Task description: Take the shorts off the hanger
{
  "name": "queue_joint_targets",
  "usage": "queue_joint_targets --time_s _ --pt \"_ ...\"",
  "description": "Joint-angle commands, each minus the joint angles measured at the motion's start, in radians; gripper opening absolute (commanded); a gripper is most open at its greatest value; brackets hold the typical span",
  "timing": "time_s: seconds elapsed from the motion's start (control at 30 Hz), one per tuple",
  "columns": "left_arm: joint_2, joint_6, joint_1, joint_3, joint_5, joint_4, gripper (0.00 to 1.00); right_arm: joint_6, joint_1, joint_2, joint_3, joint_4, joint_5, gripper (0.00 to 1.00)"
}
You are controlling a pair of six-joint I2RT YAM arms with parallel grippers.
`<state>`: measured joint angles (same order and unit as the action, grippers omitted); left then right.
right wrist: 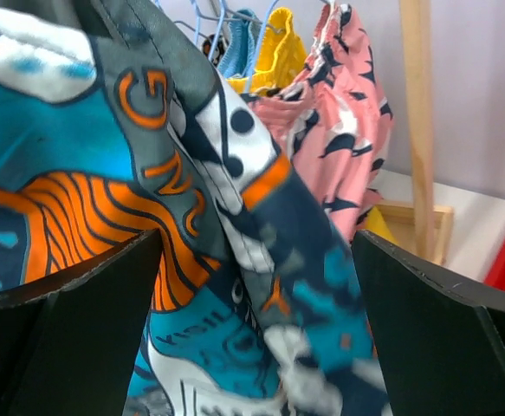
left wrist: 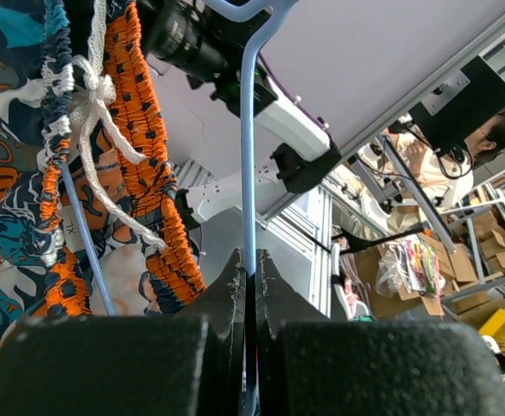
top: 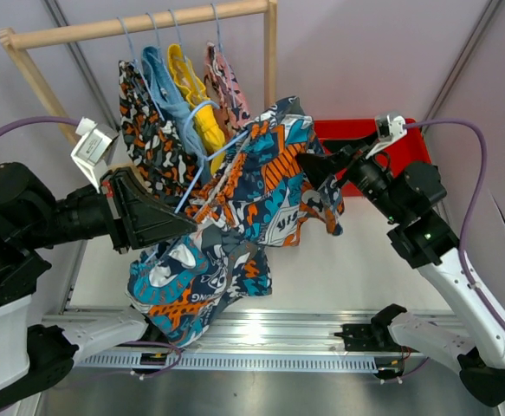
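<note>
Slippage is the chief risk here; the left end effector is pinched tight on the thin wire of the light blue hanger, and a pull on the cloth could twist or slide that wire out of its grip; the blue-orange patterned shorts hang from that hanger between the two arms, above the table and clear of the wooden rack; the right end effector stands wide apart with a fold of this cloth between its fingers, gripping nothing, so it may close on too little fabric; the elastic waistband and white drawstring could snag on the hanger; the black-orange-white, light blue, yellow and pink shorts hang close by and might be dragged; the red bin sits behind the right arm, its contents hidden.
</note>
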<state>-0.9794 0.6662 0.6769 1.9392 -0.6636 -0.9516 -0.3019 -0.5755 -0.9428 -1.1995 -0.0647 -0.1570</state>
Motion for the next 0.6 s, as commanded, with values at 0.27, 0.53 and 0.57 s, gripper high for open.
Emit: queue_joint_targets --time_s 0.27,0.53,0.57 --pt "0.024 0.019 0.006 -0.055 -0.044 0.065 0.0 -0.091 -0.034 -0.129 0.025 0.376 -0.096 0.0" --pt "0.061 -0.013 0.006 -0.1 -0.007 0.013 0.0 -0.032 0.092 -0.05 0.032 0.307 0.11 0.0" --pt "0.064 -0.014 0.006 -0.106 -0.004 0.007 0.0 -0.054 0.139 -0.038 0.032 0.304 0.091 0.0"
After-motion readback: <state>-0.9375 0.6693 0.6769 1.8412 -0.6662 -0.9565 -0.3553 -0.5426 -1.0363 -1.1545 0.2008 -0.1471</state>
